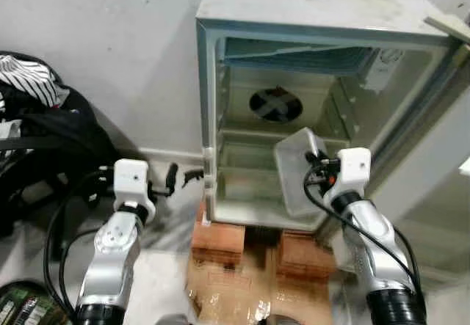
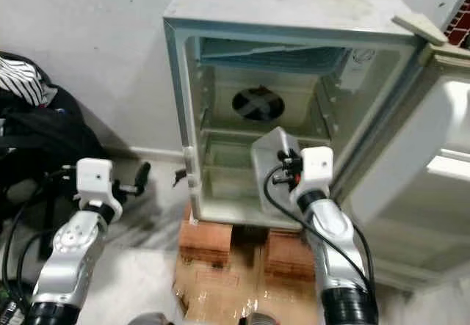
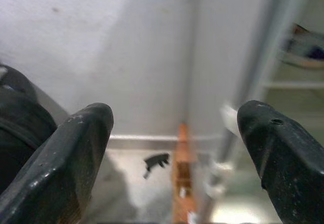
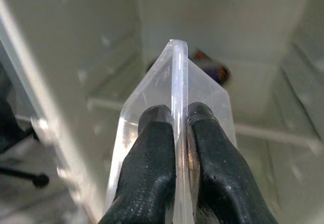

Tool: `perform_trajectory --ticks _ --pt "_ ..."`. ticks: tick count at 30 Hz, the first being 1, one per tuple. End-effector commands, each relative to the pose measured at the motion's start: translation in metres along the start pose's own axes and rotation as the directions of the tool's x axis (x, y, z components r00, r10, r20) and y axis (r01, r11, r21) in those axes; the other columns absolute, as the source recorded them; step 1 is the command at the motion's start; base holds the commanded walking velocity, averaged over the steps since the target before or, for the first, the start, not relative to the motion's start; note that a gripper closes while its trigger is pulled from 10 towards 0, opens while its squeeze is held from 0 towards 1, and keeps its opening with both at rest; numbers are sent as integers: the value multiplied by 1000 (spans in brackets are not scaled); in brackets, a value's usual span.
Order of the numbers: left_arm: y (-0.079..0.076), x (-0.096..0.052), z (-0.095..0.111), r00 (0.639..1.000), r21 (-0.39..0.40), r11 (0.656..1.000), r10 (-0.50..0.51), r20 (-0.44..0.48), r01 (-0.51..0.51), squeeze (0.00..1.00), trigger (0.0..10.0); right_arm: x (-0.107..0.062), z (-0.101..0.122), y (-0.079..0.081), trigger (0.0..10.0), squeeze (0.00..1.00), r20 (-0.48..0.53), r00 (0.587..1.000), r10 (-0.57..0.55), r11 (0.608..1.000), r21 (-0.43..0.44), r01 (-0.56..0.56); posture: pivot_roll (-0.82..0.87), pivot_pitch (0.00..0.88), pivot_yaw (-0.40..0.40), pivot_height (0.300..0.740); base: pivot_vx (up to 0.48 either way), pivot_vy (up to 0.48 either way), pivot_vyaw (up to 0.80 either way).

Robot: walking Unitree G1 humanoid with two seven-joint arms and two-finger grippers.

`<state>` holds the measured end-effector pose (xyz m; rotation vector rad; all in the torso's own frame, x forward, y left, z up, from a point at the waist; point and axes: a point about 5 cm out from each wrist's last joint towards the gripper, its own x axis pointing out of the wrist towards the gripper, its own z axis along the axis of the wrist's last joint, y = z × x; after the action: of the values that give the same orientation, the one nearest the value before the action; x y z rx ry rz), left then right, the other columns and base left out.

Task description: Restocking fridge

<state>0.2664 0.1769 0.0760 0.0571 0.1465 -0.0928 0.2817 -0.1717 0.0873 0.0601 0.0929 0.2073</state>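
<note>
A small white fridge (image 1: 208, 119) stands open on bricks, its door (image 2: 433, 141) swung to the right. My right gripper (image 4: 178, 115) is shut on the edge of a clear plastic container, which it holds tilted in the lower right of the fridge's opening. The container's thin edge (image 4: 175, 67) runs between the two black fingers (image 4: 152, 183). A small red and purple item (image 4: 215, 71) lies blurred deep inside the fridge. My left gripper (image 1: 182, 177) is open and holds nothing, low beside the fridge's left front corner, near the wall.
Red bricks (image 1: 220, 240) prop the fridge above brown wrapped sheeting (image 1: 228, 288). A black bag (image 1: 44, 138) with striped cloth sits at the left against the wall. A green pack (image 1: 22, 307) lies at the bottom left. A round dark item lies on the fridge's shelf.
</note>
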Motion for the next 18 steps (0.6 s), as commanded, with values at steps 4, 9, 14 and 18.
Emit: perform_trajectory --ticks 4,9,14,18 --pt "9 1 1 1000 18 1000 22 -4 -22 0 10000 5 8 6 10000 0 34 999 14 1000 14 -14 91 0 -52 740 452 0 0" --pt "7 2 -1 1000 14 1000 14 -25 -14 0 10000 6 7 4 10000 0 31 1000 3 1000 19 -4 91 0 -51 740 88 0 0" --pt "6 1 -2 1000 12 1000 -12 -26 12 0 10000 4 5 -5 10000 0 14 998 -56 998 38 55 93 0 -53 740 0 0 0" --pt "6 1 -1 1000 14 1000 -20 -20 20 0 10000 4 4 -7 10000 0 12 997 -72 996 47 72 92 0 -52 740 0 0 -117"
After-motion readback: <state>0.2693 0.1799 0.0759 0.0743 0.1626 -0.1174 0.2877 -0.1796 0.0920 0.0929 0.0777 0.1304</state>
